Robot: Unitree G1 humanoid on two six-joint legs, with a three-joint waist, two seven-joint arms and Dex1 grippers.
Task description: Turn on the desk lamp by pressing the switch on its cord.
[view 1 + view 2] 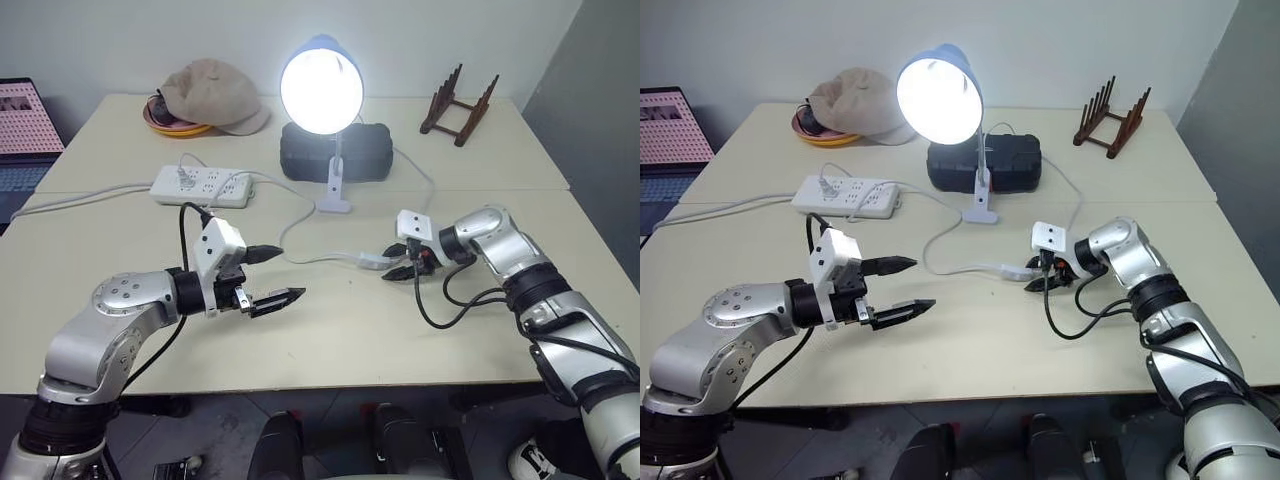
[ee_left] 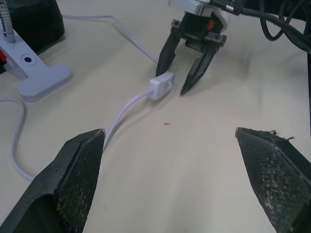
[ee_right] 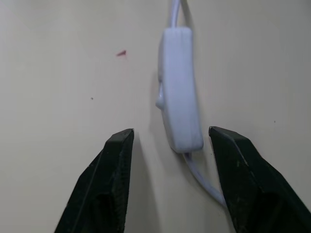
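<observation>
head views: lit desk lamp, glossy round bulb under a blue dome, at the table's twelve o'clock. left gripper level, spread wide.
left wrist view: smooth white oblong switch lies flat on thin cord.
right wrist view: right gripper tilted down, parted, switch tip between its fingers.

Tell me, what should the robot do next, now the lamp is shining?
Probably lift the right end effector away. The desk lamp already glows, and the open fingers straddle the switch lying on the table without gripping it.
</observation>
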